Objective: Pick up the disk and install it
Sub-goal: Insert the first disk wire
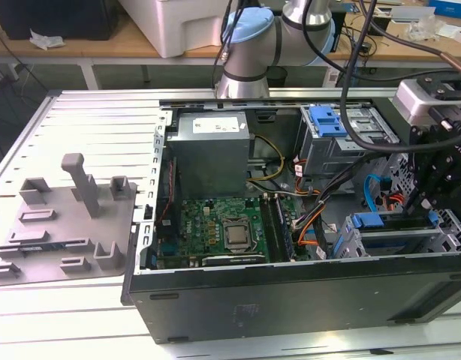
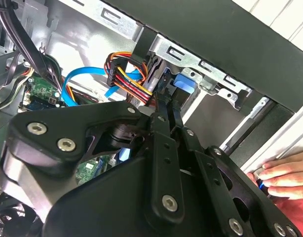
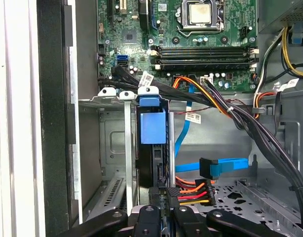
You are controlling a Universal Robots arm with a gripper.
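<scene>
The disk [image 3: 152,126] stands on edge in a slot of the grey drive bay [image 3: 112,148], its blue carrier frame facing the first wrist camera. My gripper [image 3: 164,210] has its two black fingers close together on the disk's near edge. In the second wrist view the fingers [image 2: 159,123] run up to the blue frame of the disk [image 2: 183,81] inside the bay. In the exterior view the disk [image 1: 381,223] lies in the bay at the case's lower right corner, with the gripper [image 1: 429,202] right above it.
Cable bundles [image 3: 230,106], a blue data cable [image 3: 225,165] and a power plug [image 3: 191,192] lie beside the bay. Motherboard [image 1: 223,229] fills the case middle. A blue latch [image 1: 326,120] tops the other cage. A person's hand [image 2: 284,175] is beside the case.
</scene>
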